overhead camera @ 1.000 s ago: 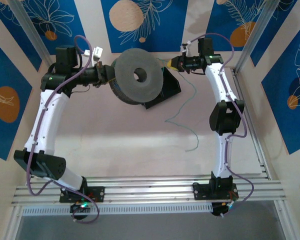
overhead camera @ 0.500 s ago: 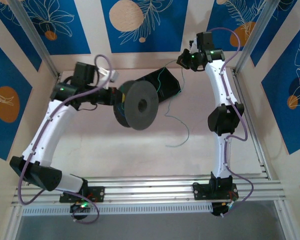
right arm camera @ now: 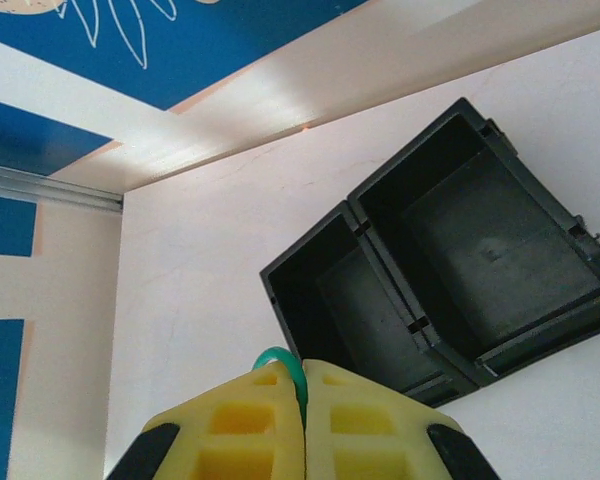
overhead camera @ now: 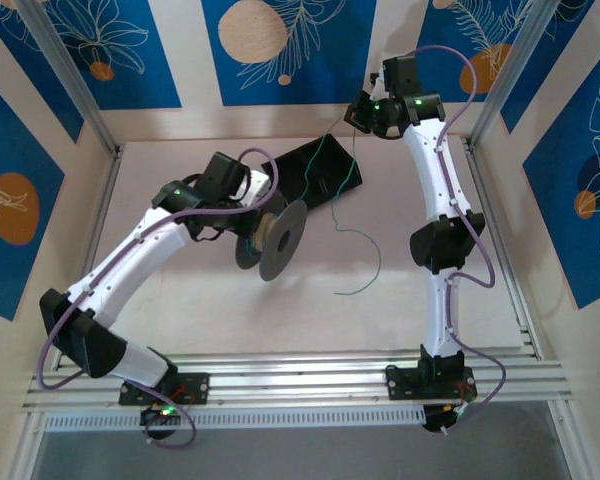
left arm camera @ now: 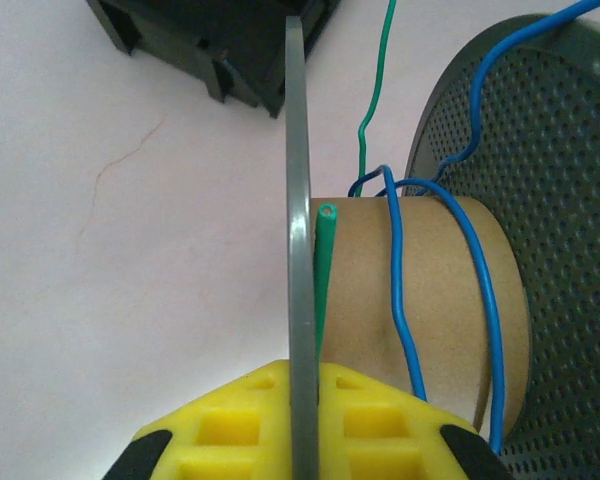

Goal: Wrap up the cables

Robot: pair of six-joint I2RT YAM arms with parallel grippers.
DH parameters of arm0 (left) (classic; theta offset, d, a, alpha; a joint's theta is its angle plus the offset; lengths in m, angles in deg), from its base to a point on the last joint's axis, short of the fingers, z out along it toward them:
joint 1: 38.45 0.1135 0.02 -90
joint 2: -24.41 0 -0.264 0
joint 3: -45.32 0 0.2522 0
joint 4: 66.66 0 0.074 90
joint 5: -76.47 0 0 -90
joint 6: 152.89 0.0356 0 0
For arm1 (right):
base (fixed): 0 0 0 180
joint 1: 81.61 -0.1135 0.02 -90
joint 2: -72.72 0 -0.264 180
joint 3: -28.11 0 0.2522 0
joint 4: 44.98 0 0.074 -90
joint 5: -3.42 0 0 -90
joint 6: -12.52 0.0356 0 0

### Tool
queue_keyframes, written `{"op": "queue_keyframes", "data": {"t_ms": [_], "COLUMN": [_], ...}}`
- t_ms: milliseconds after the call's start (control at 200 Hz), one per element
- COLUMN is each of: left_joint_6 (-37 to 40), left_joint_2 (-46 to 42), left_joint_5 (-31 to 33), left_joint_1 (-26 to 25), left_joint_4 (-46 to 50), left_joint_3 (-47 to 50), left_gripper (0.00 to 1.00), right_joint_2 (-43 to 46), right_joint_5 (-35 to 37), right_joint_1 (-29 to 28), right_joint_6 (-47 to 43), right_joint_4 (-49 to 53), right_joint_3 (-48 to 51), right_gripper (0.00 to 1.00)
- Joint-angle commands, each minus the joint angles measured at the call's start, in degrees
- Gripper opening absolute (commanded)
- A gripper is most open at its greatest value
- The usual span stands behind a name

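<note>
Spool (left arm camera: 440,300) in left gripper (left arm camera: 302,405), green cable (right arm camera: 273,358) in right gripper (right arm camera: 303,395), black tray (right arm camera: 460,250)

Thin cables (left arm camera: 393,260) (blue, green) on spool (left arm camera: 440,290)

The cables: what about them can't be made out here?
Right wrist view: the green cable vanishes between the right gripper's shut fingers, hiding how much is pinched.
Left wrist view: the blue cable loops behind the spool; its turns there are hidden.
Top view: windings too small to tell.
</note>
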Motion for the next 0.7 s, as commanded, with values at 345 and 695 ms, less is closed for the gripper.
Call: {"op": "queue_keyframes", "data": {"t_ms": [345, 695], "left_joint_6": [-0.7, -11.2], "left_joint_2": [6.0, 8.9], "left_joint_5": [10.4, 9.9], "left_joint_1": [-1.1, 4.8], "left_joint_4": [10.0, 9.1], "left_joint_3": [3.3, -0.1], "left_gripper": [0.0, 0.0], "right_joint_2": [6.7, 9.1], "right_joint_5": [-1.5, -2.6], "right_joint_1": [-0.7, -4.9], "right_joint_6": [5.3, 3.9], "right_joint_4": [-9.4, -9.7], "right_joint_3": [-6.9, -6.8], "right_gripper": [0.0, 0.0]}}
